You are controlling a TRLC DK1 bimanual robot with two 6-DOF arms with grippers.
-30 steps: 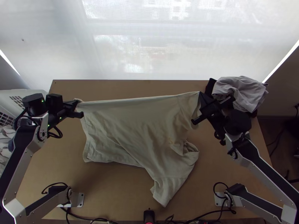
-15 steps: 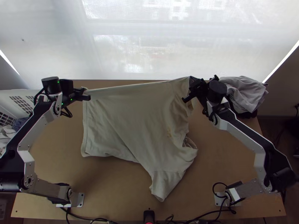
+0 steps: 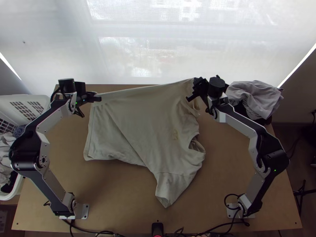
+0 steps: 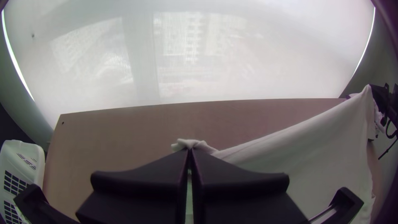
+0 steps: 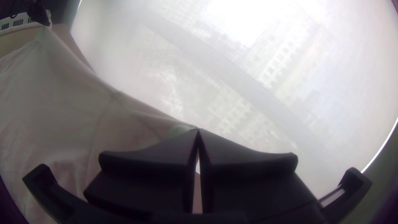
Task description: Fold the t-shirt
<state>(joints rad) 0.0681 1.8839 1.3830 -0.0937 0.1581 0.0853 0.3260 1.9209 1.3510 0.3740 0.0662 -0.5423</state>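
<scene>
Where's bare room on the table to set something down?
Bare table lies between the left arm's base and the shirt, and between the shirt and the right arm. It's crowded far right, where the right gripper holds the shirt near the clothes pile.

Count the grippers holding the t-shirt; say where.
2: on the t-shirt, the left gripper at the far edge's left end, the right gripper at its right end.

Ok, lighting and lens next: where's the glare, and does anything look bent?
Top view: backlight glows through the pale blind beyond the table; left wrist view: the blind's side edges curve; right wrist view: strongest glare high on the blind, the right pincer nearly black.
</scene>
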